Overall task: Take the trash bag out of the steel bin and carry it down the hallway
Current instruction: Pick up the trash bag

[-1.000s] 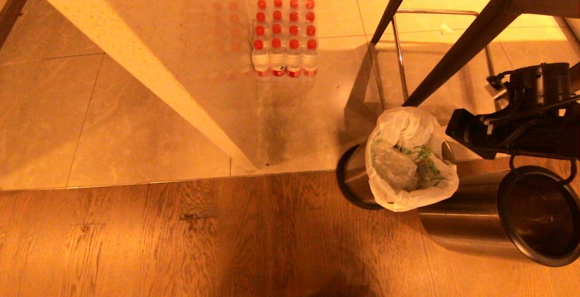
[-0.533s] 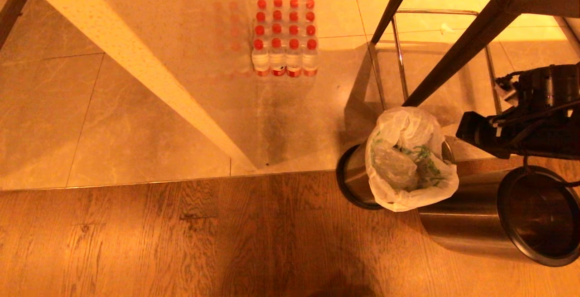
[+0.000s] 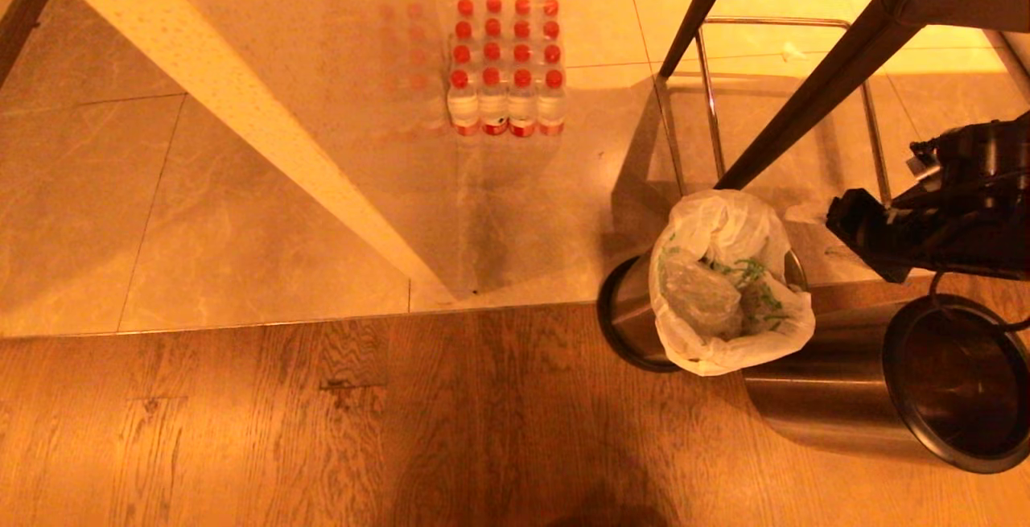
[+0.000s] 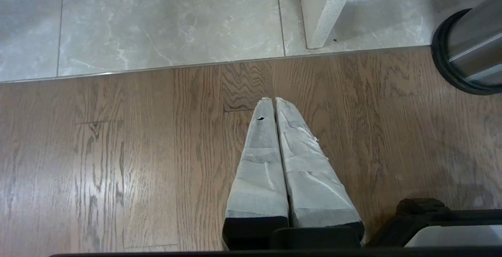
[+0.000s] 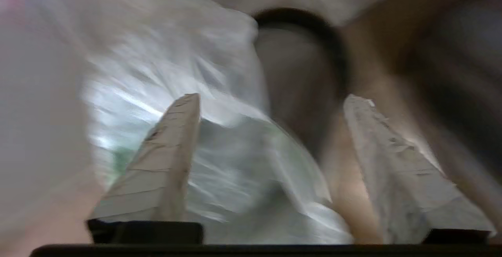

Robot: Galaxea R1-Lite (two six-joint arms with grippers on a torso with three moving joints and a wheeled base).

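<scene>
The trash bag (image 3: 728, 286), white crinkly plastic with green print, sits in the steel bin (image 3: 624, 314), its rim spilling over the edge. The bin stands where the wood floor meets the tiles. My right arm (image 3: 925, 229) hovers just right of the bag. In the right wrist view my right gripper (image 5: 272, 99) is open, its fingers wide apart with nothing gripped. The bag (image 5: 157, 72) and the bin (image 5: 298, 72) lie beyond them. My left gripper (image 4: 273, 100) is shut and empty over the wood floor, left of the bin (image 4: 470, 53).
A second steel bin (image 3: 925, 386), dark inside, stands right beside the bagged one. Dark table legs (image 3: 805, 92) and a chrome frame (image 3: 708, 109) rise behind the bins. A pack of red-capped bottles (image 3: 507, 68) sits on the tiles by a pale wall corner (image 3: 241, 109).
My right arm has drawn back to the right, away from the bag. The bag and both bins have stayed where they were.
</scene>
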